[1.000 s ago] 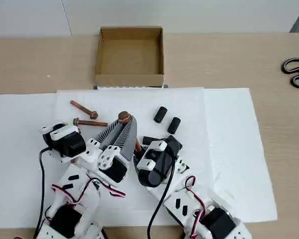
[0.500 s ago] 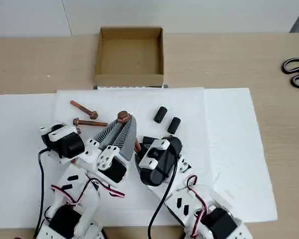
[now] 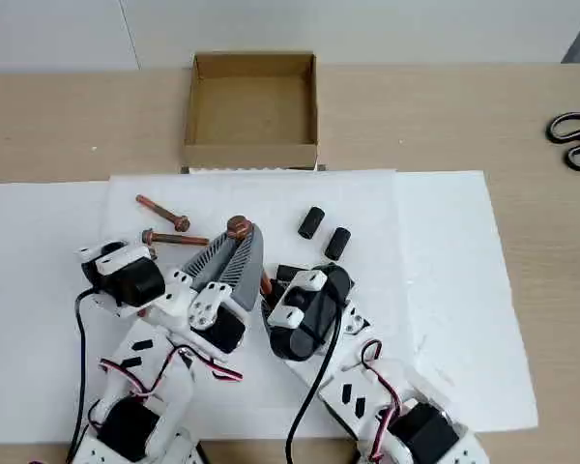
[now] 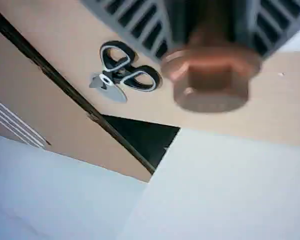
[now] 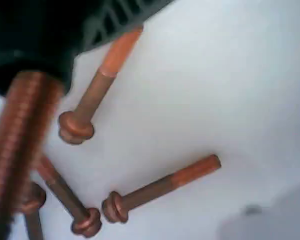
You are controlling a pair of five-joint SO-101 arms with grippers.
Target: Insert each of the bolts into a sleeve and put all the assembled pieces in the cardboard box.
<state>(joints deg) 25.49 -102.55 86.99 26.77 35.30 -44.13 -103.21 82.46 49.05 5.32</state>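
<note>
Left claw (image 3: 240,238) aslant, bolt (image 3: 238,227) in its grip

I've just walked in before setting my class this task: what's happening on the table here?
The left gripper is shut on a copper bolt, whose threaded shaft runs back toward the right arm and meets a black piece there, probably a sleeve. Other bolts and two sleeves lie loose on the white paper. The cardboard box looks empty.
</note>
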